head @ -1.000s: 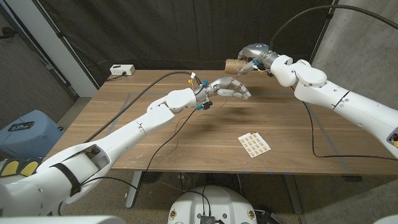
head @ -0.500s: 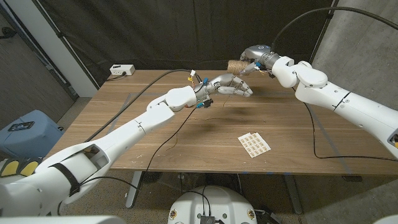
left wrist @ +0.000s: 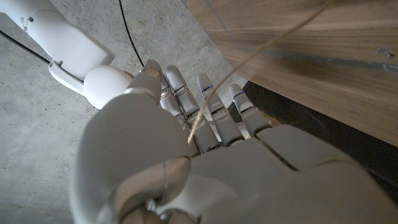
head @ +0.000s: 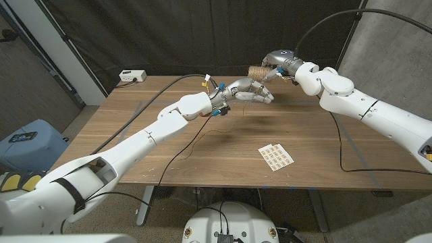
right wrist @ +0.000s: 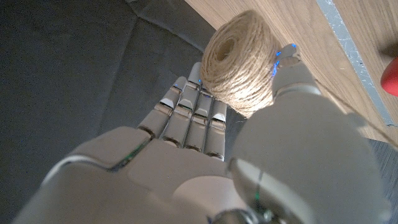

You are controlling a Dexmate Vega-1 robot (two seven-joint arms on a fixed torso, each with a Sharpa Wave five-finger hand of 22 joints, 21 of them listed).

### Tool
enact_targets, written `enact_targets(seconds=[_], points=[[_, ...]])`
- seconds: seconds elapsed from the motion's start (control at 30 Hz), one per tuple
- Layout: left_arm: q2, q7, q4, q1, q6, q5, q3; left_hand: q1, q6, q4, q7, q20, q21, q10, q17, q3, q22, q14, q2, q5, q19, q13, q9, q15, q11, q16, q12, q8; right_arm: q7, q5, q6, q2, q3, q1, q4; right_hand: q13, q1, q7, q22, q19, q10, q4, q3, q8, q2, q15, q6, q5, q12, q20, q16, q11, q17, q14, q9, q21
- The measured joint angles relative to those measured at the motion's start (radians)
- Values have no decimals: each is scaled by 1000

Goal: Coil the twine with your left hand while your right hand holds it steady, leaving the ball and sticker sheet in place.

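- The tan, tightly wound spool of jute twine (right wrist: 239, 61) is gripped by the right hand (head: 275, 62), fingers curled behind it and thumb over its front; judged as the anchor that keeps it steady for winding.
- It hangs in the air above the far edge of the brown wooden surface (head: 317, 145), not resting on it.
- The left hand (head: 248, 92) sits just on the near side of the spool, fingers pointing right past it. A loose strand of twine (left wrist: 208, 106) runs across its fingers and trails off, probably fed out for the next wrap; I cannot tell whether it is pinched or merely draped.
- The white sticker sheet with small brown squares (head: 276, 156) lies well nearer than the spool, untouched.
- Since a second ago, the left hand has risen closer to the spool.
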Motion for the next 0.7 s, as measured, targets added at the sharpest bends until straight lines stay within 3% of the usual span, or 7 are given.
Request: enact_targets(seconds=[0.7], points=[[5, -38, -3, -10, -17, -27, -20, 0, 4, 0, 4, -1, 0, 0, 5, 0, 0, 6, 0, 0, 2, 13, 0, -2, 0, 0, 0, 0, 3, -21, -11, 6, -21, 5, 11, 1, 0, 0, 0, 0, 3, 0, 0, 4, 0, -1, 0, 0, -7, 0, 0, -3, 5, 9, 0, 0]])
